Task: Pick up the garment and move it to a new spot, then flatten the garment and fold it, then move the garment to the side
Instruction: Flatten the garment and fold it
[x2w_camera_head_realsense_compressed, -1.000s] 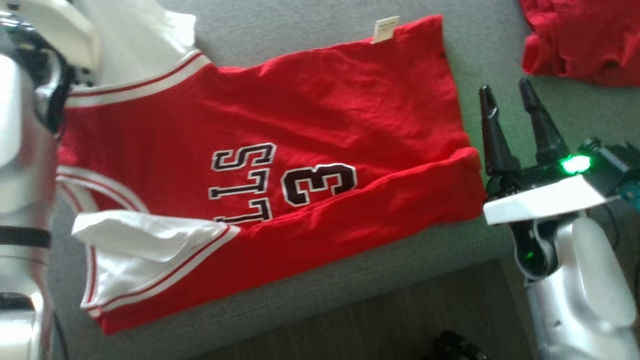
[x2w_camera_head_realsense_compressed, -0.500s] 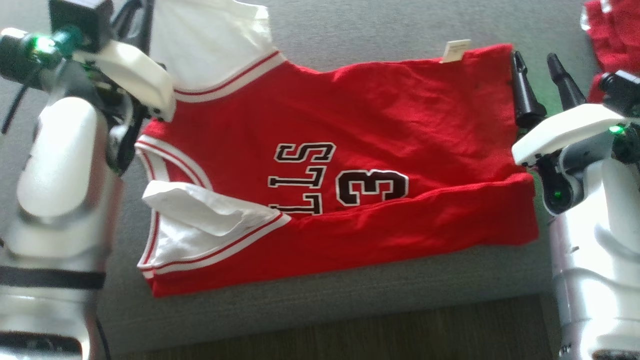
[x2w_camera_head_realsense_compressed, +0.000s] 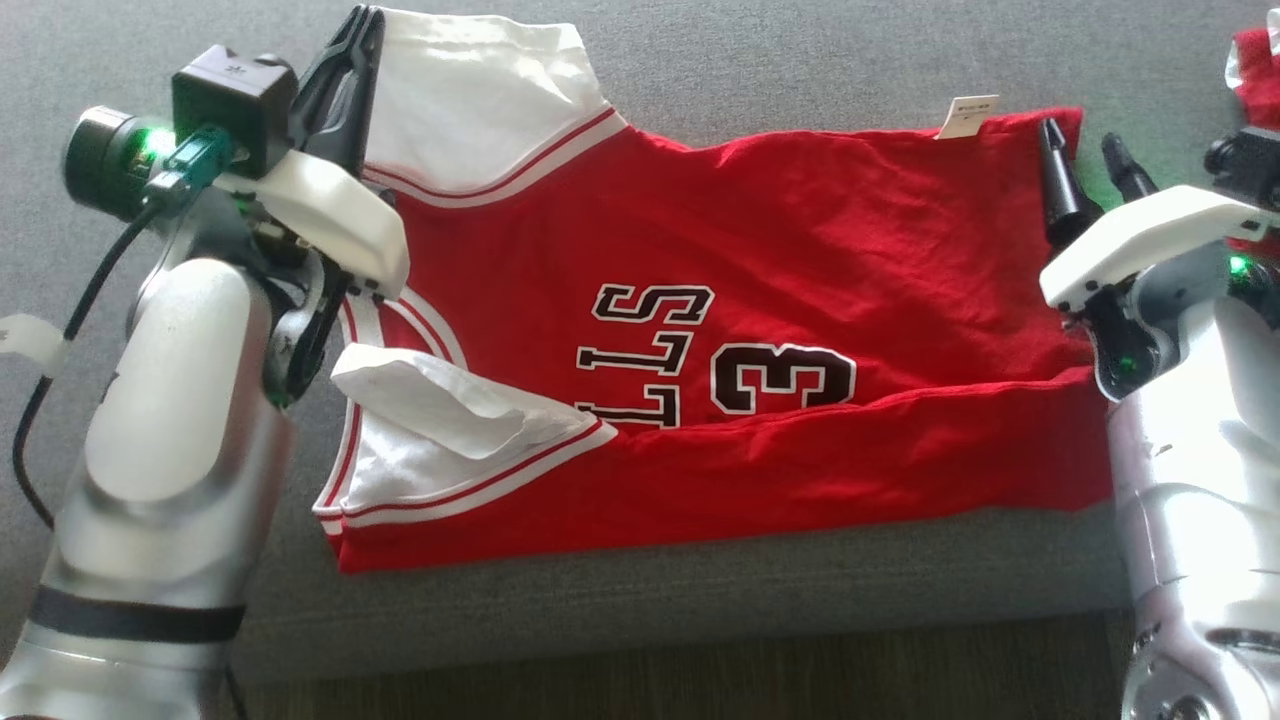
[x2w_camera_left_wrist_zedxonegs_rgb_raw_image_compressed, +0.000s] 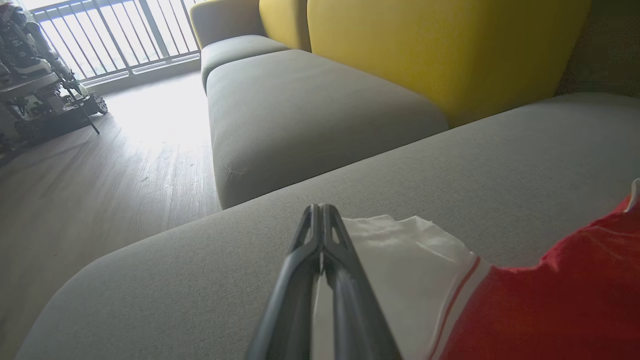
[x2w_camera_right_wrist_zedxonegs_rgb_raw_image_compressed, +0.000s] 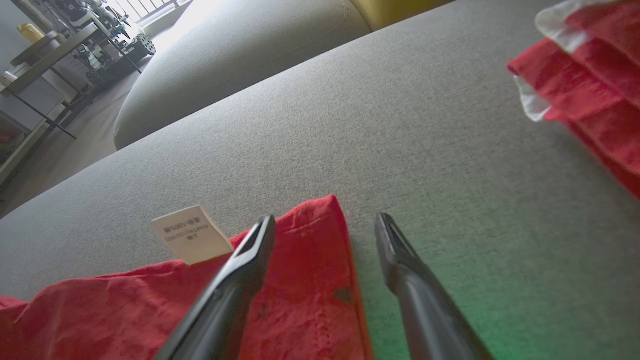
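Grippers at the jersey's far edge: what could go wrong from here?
1. The right gripper is open astride the jersey corner beside the paper tag; closing there might catch only hem edge or tag.
2. The left gripper is shut at the white sleeve edge; whether it holds cloth is unclear, so a lift could go lopsided.
3. The other red garment lies near the right gripper and could snag.

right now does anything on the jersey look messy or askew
Yes. The jersey has its near edge folded up over the lettering, hiding part of it. The near white sleeve lies crumpled, flipped onto the front.
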